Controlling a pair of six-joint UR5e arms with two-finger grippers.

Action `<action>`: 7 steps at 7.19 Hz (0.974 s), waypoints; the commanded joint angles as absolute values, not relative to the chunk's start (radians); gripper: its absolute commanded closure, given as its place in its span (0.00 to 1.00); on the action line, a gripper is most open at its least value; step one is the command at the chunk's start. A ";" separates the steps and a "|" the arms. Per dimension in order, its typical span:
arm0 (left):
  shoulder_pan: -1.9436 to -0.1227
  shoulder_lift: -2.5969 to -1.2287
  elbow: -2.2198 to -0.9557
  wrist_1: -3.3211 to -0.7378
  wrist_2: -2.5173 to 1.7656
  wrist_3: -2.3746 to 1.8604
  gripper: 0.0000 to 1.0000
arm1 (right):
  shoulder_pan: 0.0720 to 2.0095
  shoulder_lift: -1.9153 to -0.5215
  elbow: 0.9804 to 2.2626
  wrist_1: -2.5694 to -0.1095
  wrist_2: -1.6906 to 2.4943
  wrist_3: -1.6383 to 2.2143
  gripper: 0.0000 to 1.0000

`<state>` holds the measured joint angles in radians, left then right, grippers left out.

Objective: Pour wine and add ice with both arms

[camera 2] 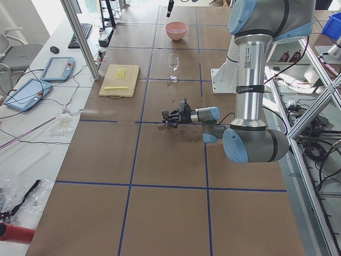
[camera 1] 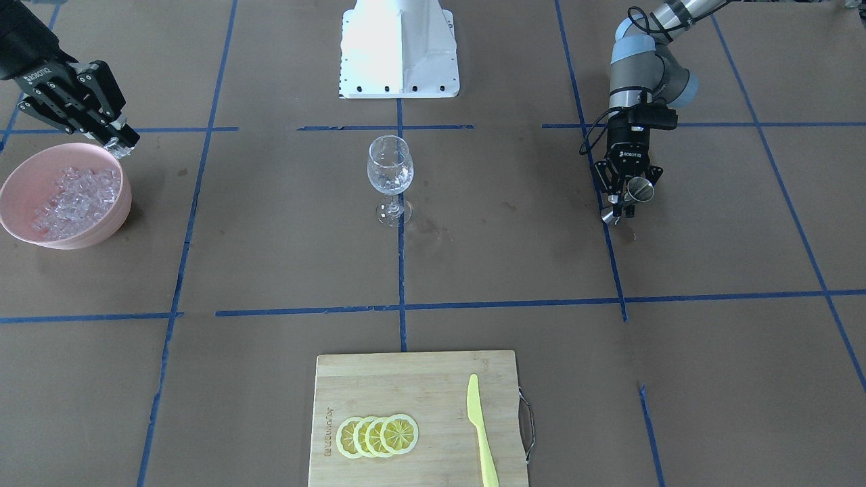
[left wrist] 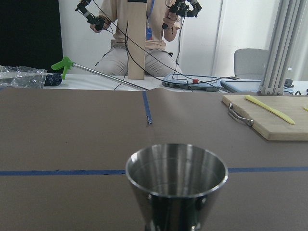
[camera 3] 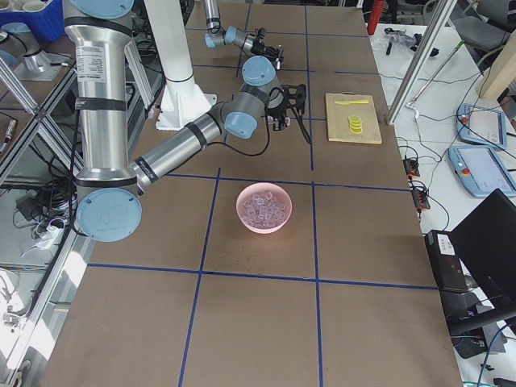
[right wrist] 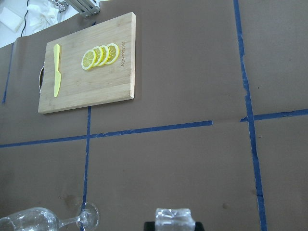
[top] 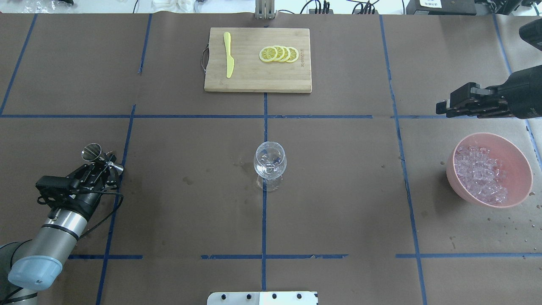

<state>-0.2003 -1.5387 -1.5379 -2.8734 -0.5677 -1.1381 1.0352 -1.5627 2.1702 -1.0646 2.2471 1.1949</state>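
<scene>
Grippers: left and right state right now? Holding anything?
Left gripper: closed on the steel jigger.
Right gripper: closed on one ice cube.

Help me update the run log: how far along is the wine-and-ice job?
Done: the wine glass seems to hold something clear; liquid or ice, I cannot tell. In hand: the right gripper pinches one ice cube by the pink bowl, and the left gripper holds a steel jigger apart from the glass. Left: drop the cube into the glass.
</scene>
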 commanded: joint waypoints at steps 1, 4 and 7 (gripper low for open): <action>-0.209 -1.511 -1.542 -2.869 -0.575 -1.129 0.65 | 1.034 -1.557 2.171 -1.065 2.247 1.195 1.00; -0.224 -1.506 -1.546 -2.867 -0.589 -1.086 0.22 | 1.034 -1.554 2.171 -1.065 2.250 1.195 1.00; -0.236 -1.505 -1.563 -2.855 -0.661 -1.078 0.00 | 1.034 -1.554 2.171 -1.065 2.250 1.195 1.00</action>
